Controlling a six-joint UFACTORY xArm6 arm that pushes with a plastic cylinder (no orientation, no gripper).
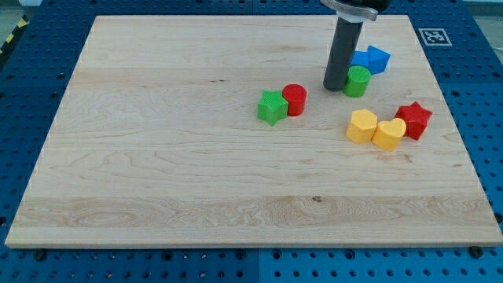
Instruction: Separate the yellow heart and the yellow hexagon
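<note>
The yellow hexagon [362,126] and the yellow heart [389,133] lie side by side and touching at the view's right, the heart to the right of the hexagon. A red star [414,119] touches the heart's right side. My tip [335,87] stands on the board above and to the left of the yellow pair, right next to the left side of a green cylinder [357,81]. There is a gap between my tip and the yellow hexagon.
Two blue blocks [371,59] lie just above the green cylinder. A green star [272,107] and a red cylinder [295,100] touch each other left of my tip. The wooden board [157,157] sits on a blue perforated table.
</note>
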